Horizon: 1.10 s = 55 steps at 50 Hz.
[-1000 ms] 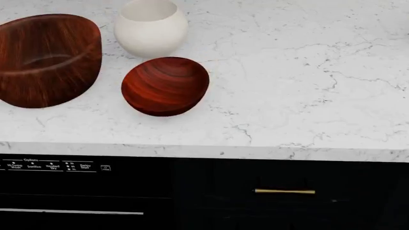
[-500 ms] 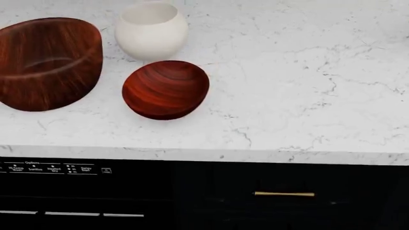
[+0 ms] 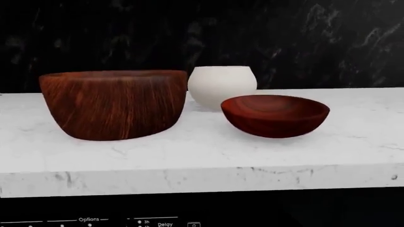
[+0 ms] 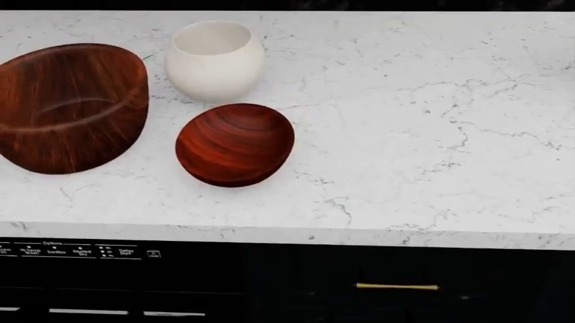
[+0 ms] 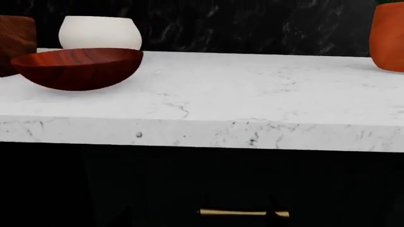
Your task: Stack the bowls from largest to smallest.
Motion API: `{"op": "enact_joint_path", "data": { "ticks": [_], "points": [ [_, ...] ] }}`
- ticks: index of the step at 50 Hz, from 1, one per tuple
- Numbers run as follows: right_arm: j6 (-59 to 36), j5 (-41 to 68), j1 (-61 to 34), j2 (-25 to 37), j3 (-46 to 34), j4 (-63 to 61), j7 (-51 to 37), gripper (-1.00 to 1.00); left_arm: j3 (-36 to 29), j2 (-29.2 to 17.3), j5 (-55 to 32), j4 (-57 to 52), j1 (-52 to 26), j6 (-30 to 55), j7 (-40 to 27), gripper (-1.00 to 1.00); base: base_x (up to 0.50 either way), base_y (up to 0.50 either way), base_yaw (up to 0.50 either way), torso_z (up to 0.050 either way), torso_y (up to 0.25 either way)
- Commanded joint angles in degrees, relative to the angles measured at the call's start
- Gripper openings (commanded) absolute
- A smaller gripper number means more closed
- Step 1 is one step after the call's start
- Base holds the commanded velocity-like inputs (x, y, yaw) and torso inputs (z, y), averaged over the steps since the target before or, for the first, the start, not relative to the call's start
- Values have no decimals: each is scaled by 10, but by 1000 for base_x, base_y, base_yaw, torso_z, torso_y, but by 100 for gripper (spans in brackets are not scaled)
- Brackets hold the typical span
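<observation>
From my head camera, the counter [image 4: 431,134] carried all three bowls, unstacked. The dark bowl [image 4: 67,108] sat at far left. The white bowl [image 4: 214,60] stood just beside it, toward the back. The red bowl [image 4: 235,143] lay in front of the white one, nearer the edge. An orange vessel [image 5: 387,35] stood well apart. Neither gripper appeared in my views, so I could not tell their openings.

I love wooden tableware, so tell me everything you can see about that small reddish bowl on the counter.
The small shallow reddish wooden bowl shows curved dark-and-light grain bands. It sits upright and empty on the white marble countertop, nearer the front edge than the other two bowls. It stands apart from them; nothing but the counter touches it, and no gripper is in view.
</observation>
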<state>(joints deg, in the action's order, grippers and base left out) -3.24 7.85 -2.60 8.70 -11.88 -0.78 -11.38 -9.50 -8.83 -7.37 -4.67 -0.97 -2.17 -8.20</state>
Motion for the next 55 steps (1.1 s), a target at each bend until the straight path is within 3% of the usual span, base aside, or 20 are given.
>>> {"op": "enact_joint_path", "data": {
  "ticks": [1,13,24,35,55],
  "points": [
    [-10,-8,5,0,9,-30,3,100,11,3,-6,-25,1,5,13,100,0,0,0,50,0],
    [-135,-8,-46,42,17,-154,-1,100,34,-29,-73,-138,-68,106,25,100,0,0,0,40,0],
    [-277,9,-137,89,45,-255,6,100,77,-61,-121,-193,-207,190,8,100,0,0,0,0,0],
    [-374,46,-235,97,70,-256,17,100,112,-88,-169,-215,-404,271,-9,100,0,0,0,0,0],
    [-463,74,-392,124,85,-222,39,100,129,-117,-201,-204,-579,334,-20,100,0,0,0,0,0]
  ]
}}
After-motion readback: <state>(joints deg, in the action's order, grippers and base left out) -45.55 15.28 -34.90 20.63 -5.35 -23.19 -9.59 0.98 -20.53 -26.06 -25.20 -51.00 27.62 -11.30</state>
